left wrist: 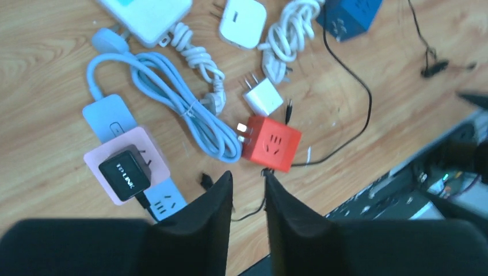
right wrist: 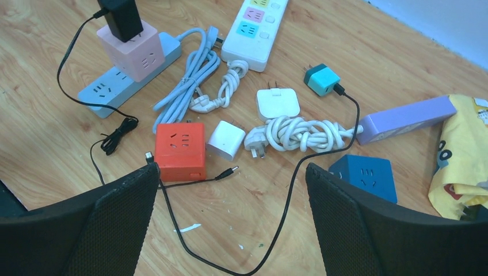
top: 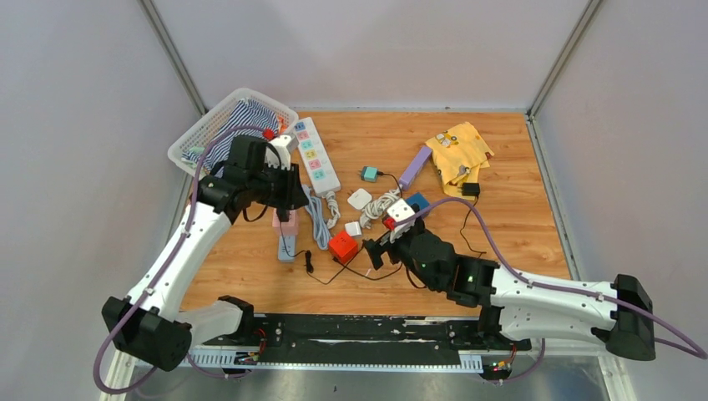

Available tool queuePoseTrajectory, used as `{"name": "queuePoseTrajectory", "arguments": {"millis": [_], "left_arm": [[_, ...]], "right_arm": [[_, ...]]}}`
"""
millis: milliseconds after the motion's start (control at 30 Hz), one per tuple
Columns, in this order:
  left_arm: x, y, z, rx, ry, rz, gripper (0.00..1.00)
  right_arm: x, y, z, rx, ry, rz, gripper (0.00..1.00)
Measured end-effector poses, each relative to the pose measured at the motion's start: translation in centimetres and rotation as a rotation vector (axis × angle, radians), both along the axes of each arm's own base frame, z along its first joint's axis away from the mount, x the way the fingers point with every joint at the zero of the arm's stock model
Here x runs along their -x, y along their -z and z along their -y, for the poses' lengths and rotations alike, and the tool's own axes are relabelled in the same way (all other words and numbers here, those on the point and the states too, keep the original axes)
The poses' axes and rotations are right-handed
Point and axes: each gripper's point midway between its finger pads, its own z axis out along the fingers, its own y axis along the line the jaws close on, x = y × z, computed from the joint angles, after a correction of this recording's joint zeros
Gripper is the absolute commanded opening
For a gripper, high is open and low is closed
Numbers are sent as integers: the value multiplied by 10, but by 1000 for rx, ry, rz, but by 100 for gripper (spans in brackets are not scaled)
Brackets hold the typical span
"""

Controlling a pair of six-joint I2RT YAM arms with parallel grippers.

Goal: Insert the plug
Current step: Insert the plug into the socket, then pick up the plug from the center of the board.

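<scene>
The wooden desk [top: 518, 234] was shut in by grey walls [top: 376, 50] on the left, far and right sides. A black rail [top: 359, 327] ran along its near edge. The bare wood lay mostly at the right and near the front. The middle was crowded with sockets and cords.

The black adapter [left wrist: 125, 172] stood upright on the pink cube socket [left wrist: 156, 156], its base against the cube's top face. The cube sat on the blue-grey power strip [left wrist: 108, 115]. White lettering on the adapter read "TP-LINK". This could be read only in the left wrist view.

The left pincer [left wrist: 248, 179] hung above and beside the adapter. Its fingers were narrowly parted and held nothing. In the top view it hid the adapter. The right pincer [right wrist: 230, 172] stood wide apart and empty to the right of the red cube socket [right wrist: 179, 150]. A thin black cable [right wrist: 288, 195] ran between its fingers.

The right wrist view, like the top view, showed the teal plug [right wrist: 321, 79] and the purple strip [right wrist: 403, 118] clearly, with the blue cube [right wrist: 365, 175] near the right finger. The white power strip [top: 316, 154] had coloured socket faces. Only the top view took in the basket [top: 194, 142] at the far-left corner and the whole yellow cloth [top: 459, 150] at the far right.
</scene>
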Motion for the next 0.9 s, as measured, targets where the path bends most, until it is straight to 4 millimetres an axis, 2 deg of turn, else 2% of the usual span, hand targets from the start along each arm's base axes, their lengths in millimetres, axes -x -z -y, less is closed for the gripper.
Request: {"name": "queuePoseTrajectory", "arguments": {"millis": [67, 100, 167, 233, 267, 333, 400, 467, 567, 633, 733, 900], "left_arm": [[6, -2, 2, 23, 29, 28, 25], [9, -3, 2, 31, 35, 51, 34], [14, -4, -3, 41, 12, 95, 61], [17, -1, -11, 35, -40, 123, 91], [17, 2, -16, 27, -72, 130, 98], [17, 14, -25, 4, -132, 121, 100], [16, 28, -32, -18, -174, 94, 100], [16, 44, -36, -40, -198, 50, 100], [17, 57, -38, -58, -205, 11, 100], [18, 58, -38, -61, -203, 13, 100], [17, 53, -40, -64, -206, 39, 100], [17, 48, -47, -77, -235, 76, 100]], "right_arm": [[-5, 0, 0, 3, 22, -26, 90], [-9, 2, 1, 7, 39, -47, 86], [-20, 12, 5, 23, 69, -99, 77], [-32, 24, 13, 35, 105, -158, 67], [-38, 30, 17, 34, 123, -192, 62], [-46, 44, 27, 37, 155, -257, 57], [-53, 59, 39, 45, 199, -322, 56], [-60, 69, 51, 55, 238, -367, 58], [-80, 81, 80, 64, 335, -409, 64], [-93, 89, 99, 85, 386, -423, 70], [-111, 98, 114, 137, 401, -448, 79], [-134, 101, 110, 181, 303, -480, 84]]}}
